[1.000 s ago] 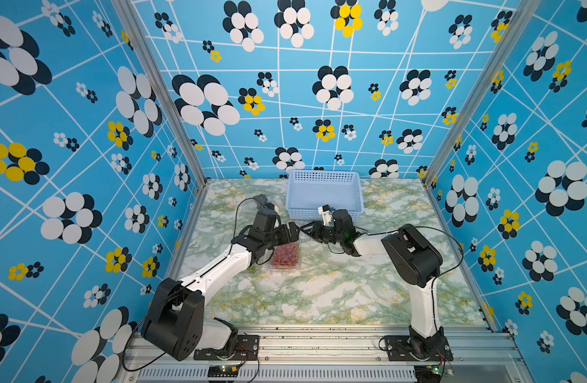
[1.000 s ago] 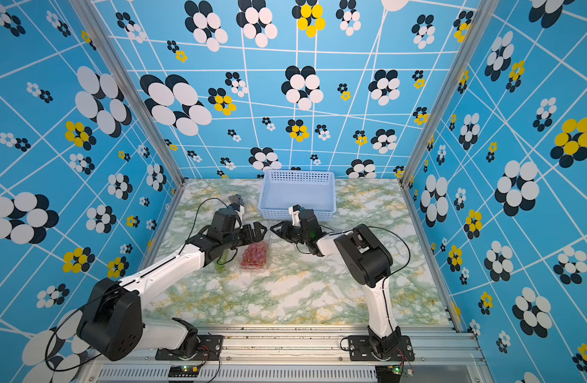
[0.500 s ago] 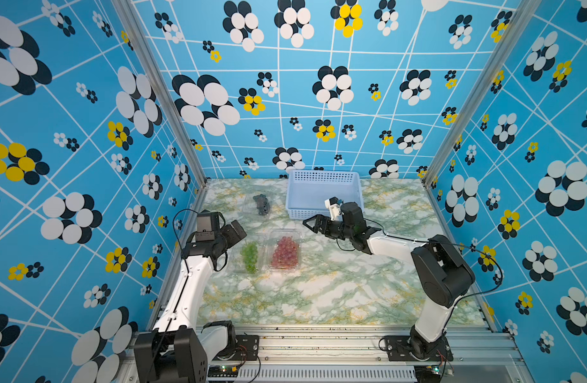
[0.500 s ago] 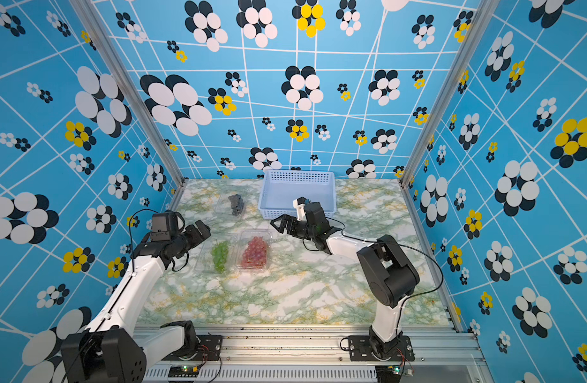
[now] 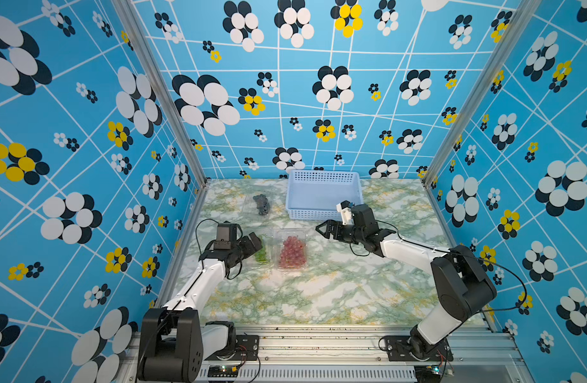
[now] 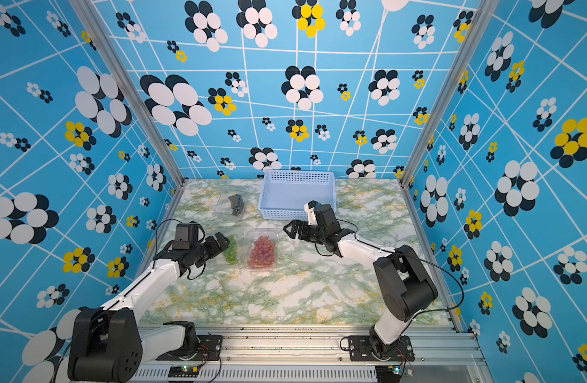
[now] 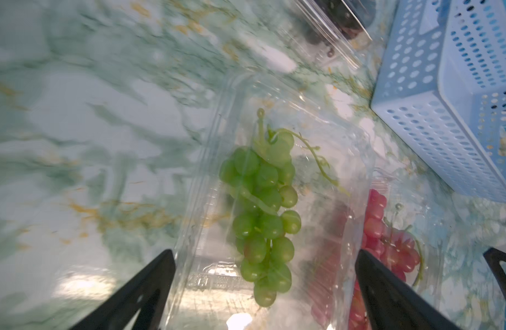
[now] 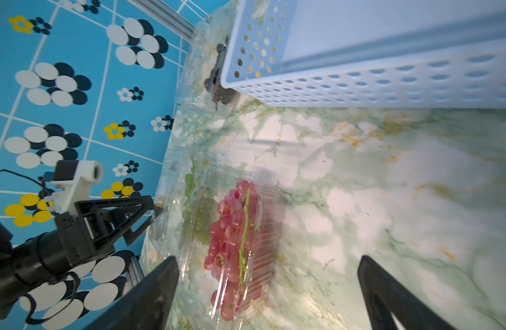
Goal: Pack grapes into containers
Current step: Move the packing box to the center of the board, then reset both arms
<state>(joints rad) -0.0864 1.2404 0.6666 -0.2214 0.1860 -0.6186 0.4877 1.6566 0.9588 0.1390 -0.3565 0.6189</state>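
**Desk:** Where do your pincers stand?

**Me:** My left gripper (image 7: pixel 264 253) is spread wide with nothing in it. Its fingers (image 7: pixel 148 285) sit on either side of the near end of the green box (image 7: pixel 206 200). I can't tell whether they touch the plastic. My right gripper (image 5: pixel 323 228) is also wide apart and empty. It hangs over bare table (image 5: pixel 318 291), between the basket (image 5: pixel 323 215) and the red box (image 5: pixel 278 238).

**Desk:** Room to move?

**Me:** It's tight on the left. The side wall (image 5: pixel 136 215) is close behind that arm, and the red box sits just beside the green one. On the right I have open marble out to the right and near edges.

**Desk:** And the fruit?

**Me:** The green grapes (image 7: pixel 260 205) are one long bunch lying flat in their clear ribbed box, with the stem pointing away from my fingers. The red grapes (image 5: pixel 292 252) fill their box. The dark grapes (image 5: pixel 262 204) lie in a third box (image 6: pixel 222 205) near the back, left of the basket and well apart from both arms.
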